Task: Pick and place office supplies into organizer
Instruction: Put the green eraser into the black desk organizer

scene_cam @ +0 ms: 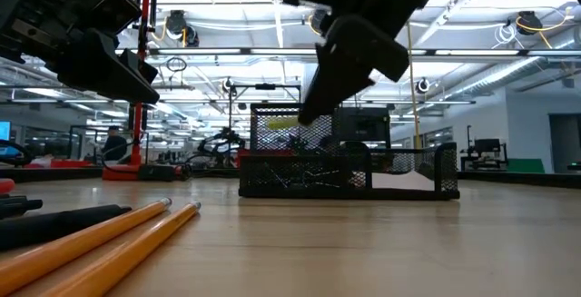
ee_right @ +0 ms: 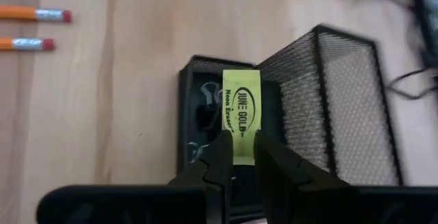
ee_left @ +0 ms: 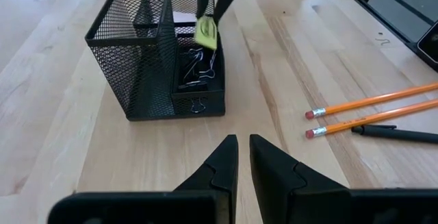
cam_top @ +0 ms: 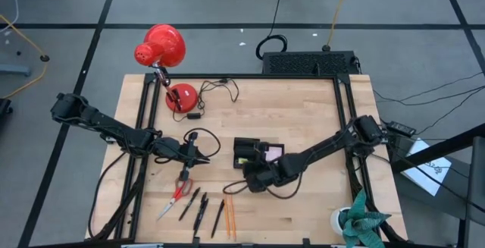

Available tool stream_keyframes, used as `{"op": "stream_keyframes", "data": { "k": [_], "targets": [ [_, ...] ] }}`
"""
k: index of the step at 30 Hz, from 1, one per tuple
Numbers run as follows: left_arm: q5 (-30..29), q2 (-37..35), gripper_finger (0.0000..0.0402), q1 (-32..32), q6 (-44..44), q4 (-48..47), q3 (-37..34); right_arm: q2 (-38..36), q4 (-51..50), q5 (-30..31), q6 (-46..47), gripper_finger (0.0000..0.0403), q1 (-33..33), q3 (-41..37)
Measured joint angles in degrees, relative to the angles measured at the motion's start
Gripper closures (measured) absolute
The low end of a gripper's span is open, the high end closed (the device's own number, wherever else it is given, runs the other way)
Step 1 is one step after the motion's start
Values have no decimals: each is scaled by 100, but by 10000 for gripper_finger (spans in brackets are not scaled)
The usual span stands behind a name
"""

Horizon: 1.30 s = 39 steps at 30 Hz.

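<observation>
Only the right wrist view shows the lettering on the yellow eraser: "Neon Eraser" is legible, as is the larger "June Gold". The right gripper pinches it above the organizer, its long axis running out from the fingertips. The left gripper hangs nearly closed and empty beside the organizer.
</observation>
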Motion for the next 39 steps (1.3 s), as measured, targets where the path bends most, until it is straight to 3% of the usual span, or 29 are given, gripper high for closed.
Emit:
{"op": "stream_keyframes", "data": {
  "k": [14, 23, 29, 39],
  "targets": [
    [2, 0, 355, 0, -125, -1, 2, 4, 310, -283, -1, 360, -314, -353],
    [1, 0, 355, 0, -120, -1, 2, 4, 539, -965, 93, 355, -470, -518],
    [0, 0, 355, 0, -103, 1, 2, -4, 612, -985, 158, 358, -517, -653],
    [-1, 0, 355, 0, -101, 1, 2, -7, 595, -994, 380, 291, -523, -681]
  ]
}}
